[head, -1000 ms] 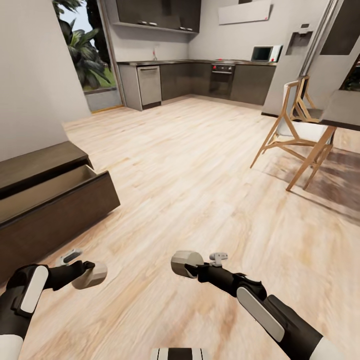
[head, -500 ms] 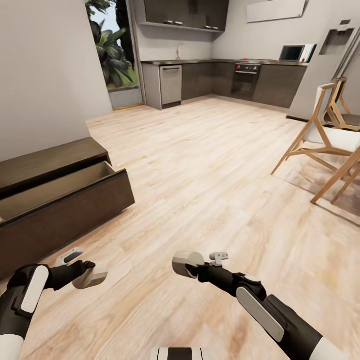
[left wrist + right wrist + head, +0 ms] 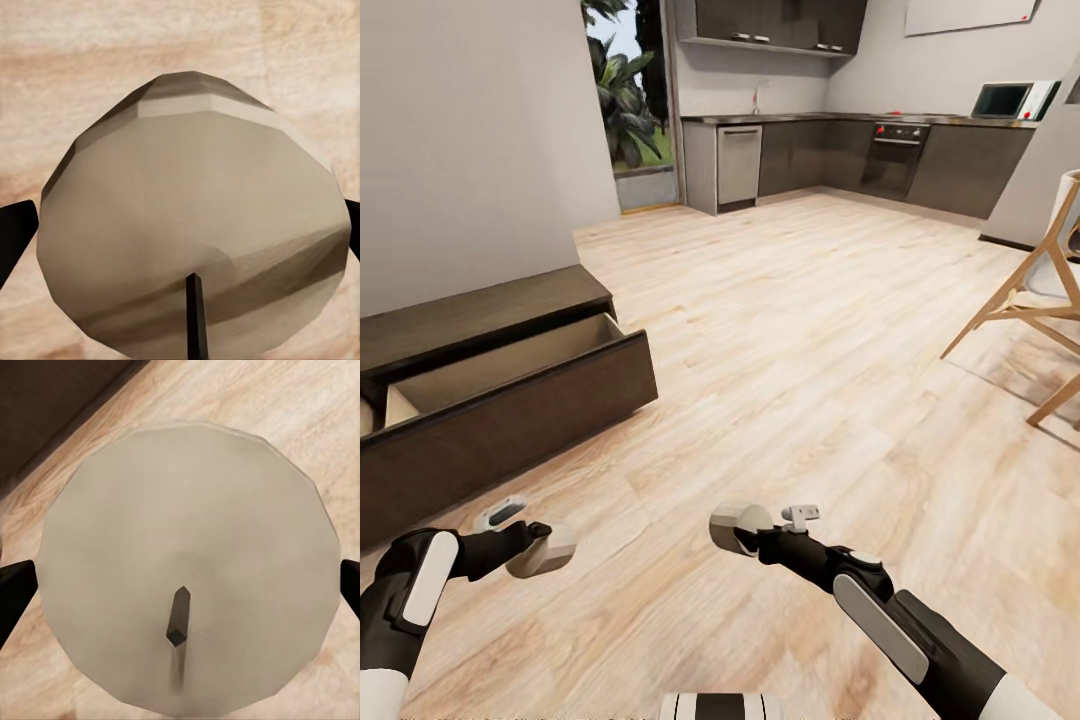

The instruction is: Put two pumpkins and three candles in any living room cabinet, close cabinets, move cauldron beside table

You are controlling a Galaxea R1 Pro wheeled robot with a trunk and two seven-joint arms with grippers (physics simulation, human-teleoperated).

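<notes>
Gripping one candle apiece, both arms reached low over the pale plank floor (image 3: 790, 330). The left gripper (image 3: 545, 548) was clamped on a stubby beige-grey candle (image 3: 548, 552) held sideways at the near left; in the left wrist view that candle (image 3: 191, 225) showed a paler top facet, a darker band across its body and a thin dark wick, with a black fingertip (image 3: 15, 236) at its side. The right gripper (image 3: 745, 532) was likewise closed on a second candle (image 3: 732, 526) near the centre foreground; seen end-on from the right wrist, this candle (image 3: 187, 562) was a smooth off-white disc with a short dark wick, the fingertips (image 3: 15, 592) pressing its edges.

To the left stood the cabinet (image 3: 490, 425), a long low dark-brown unit against the grey wall, its drawer (image 3: 510, 365) pulled out and showing a pale wood interior. Far across the room lay dark kitchen units (image 3: 860, 160), and a wooden chair (image 3: 1030, 300) stood at the right.
</notes>
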